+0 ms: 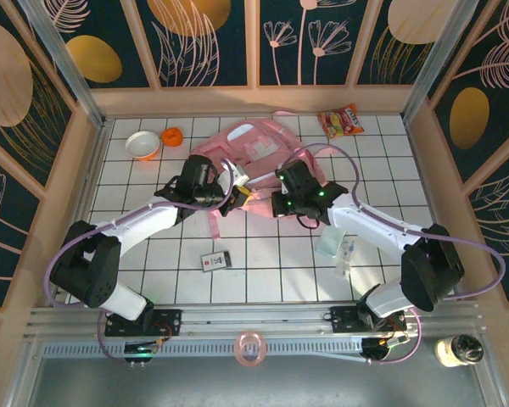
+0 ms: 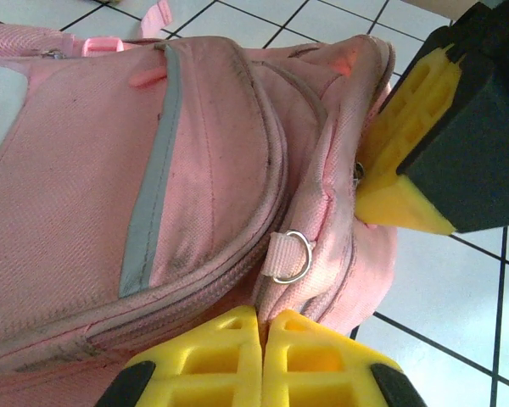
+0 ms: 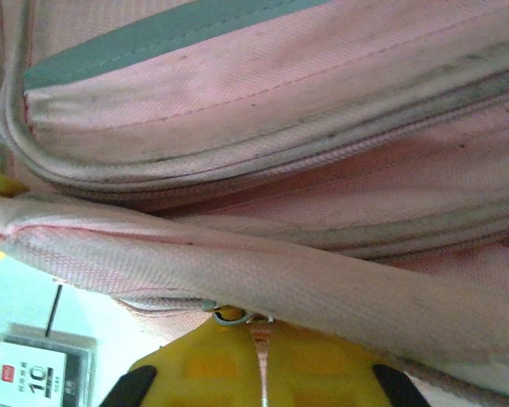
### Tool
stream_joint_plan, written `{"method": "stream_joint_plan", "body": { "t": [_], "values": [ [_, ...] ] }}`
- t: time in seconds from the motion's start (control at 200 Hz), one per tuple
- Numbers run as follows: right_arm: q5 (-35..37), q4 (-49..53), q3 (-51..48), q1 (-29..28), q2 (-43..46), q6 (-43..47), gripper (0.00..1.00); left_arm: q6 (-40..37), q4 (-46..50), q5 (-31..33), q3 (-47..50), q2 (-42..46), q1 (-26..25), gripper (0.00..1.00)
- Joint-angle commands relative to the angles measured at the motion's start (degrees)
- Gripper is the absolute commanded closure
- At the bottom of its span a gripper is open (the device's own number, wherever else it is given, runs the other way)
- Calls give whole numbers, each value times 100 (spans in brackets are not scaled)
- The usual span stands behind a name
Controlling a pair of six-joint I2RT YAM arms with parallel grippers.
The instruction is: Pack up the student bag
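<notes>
The student bag [image 1: 253,146], a soft pale-pink backpack, lies at the middle back of the tiled table. Both grippers meet at its near edge. My left gripper [image 1: 236,200] is shut, pinching a fold of the bag's pink fabric [image 2: 265,315] just below a small metal D-ring [image 2: 293,257]. My right gripper [image 1: 265,202] is shut on a thin pink zip pull with a metal ring [image 3: 261,329] under the bag's edge. One yellow finger [image 2: 403,144] of the right gripper presses against the bag's rim. The zip lines [image 3: 263,161] look closed.
A white bowl [image 1: 142,144] and an orange thing [image 1: 171,136] sit back left. A snack packet [image 1: 341,121] lies back right. A small card box [image 1: 215,260] and a clear plastic item [image 1: 338,248] lie in front. Wooden walls surround the table.
</notes>
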State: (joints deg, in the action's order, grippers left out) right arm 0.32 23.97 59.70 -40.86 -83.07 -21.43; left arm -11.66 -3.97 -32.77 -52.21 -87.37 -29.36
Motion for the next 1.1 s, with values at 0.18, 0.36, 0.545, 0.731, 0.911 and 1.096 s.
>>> {"method": "stream_joint_plan", "body": {
  "t": [0.18, 0.36, 0.545, 0.731, 0.911, 1.096],
  "values": [
    [163, 458, -418, 842, 532, 33, 100, -64, 19, 111, 79, 455, 529, 100],
    [-409, 82, -590, 848, 573, 80, 100, -335, 273, 230, 105, 519, 614, 100],
    [-1148, -458, -727, 524, 617, 29, 100, -625, 458, -245, 74, 520, 630, 93],
    [-1693, -706, -546, 181, 556, 284, 100, -1741, 566, -193, -102, 390, -115, 37],
    [-1886, -698, -509, 126, 573, 357, 100, -2178, 436, 278, -317, -30, -546, 21],
    [-2021, -700, -512, 131, 634, 437, 100, -2256, 59, 881, -317, -449, -601, 36]
  ]
}}
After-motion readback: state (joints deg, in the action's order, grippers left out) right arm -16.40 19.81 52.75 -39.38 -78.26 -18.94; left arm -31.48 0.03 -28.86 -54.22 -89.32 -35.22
